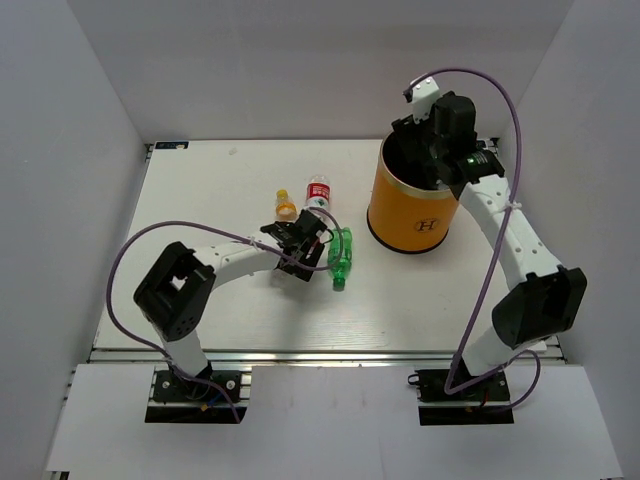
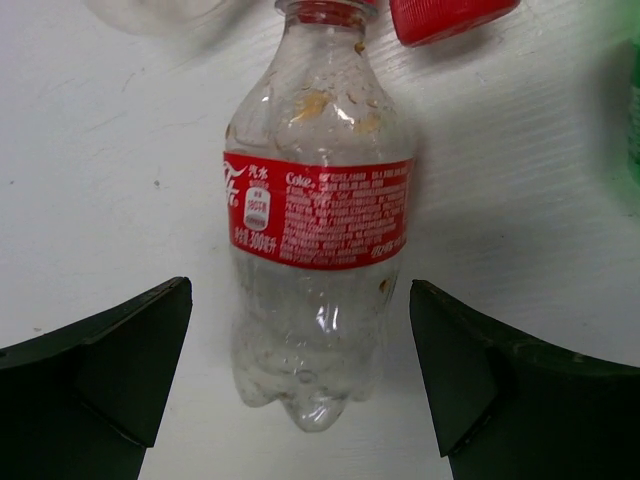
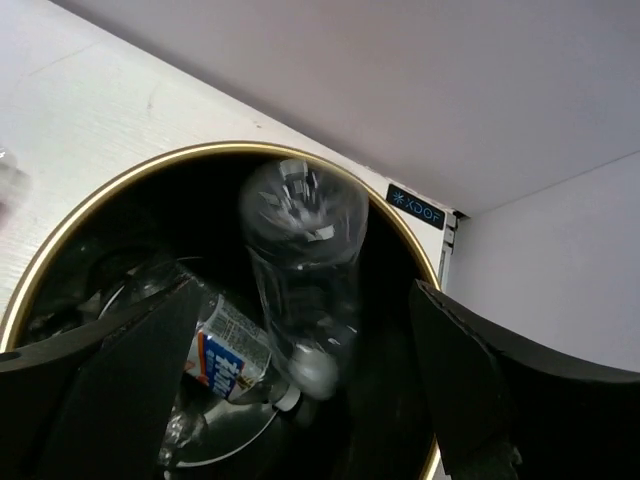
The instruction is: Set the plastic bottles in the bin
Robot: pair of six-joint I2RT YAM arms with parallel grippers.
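A clear bottle with a red Coke label point(image 2: 318, 220) lies on the white table, its base between the tips of my open left gripper point(image 2: 300, 380); the fingers point(image 2: 110, 370) stand apart from it on both sides. From above, this bottle point(image 1: 318, 192) lies under the left gripper point(image 1: 303, 236). A small orange-capped bottle point(image 1: 286, 206) and a green bottle point(image 1: 342, 258) lie beside it. My right gripper point(image 3: 300, 380) is open above the orange bin point(image 1: 415, 215). A blurred clear bottle point(image 3: 305, 270) is inside the bin's gold rim point(image 3: 120, 180), above a blue-labelled bottle point(image 3: 230, 360).
Another bottle's red cap point(image 2: 440, 18) lies by the Coke bottle's neck. The green bottle's edge point(image 2: 633, 110) shows at the right of the left wrist view. White walls enclose the table on three sides; the bin stands at the back right.
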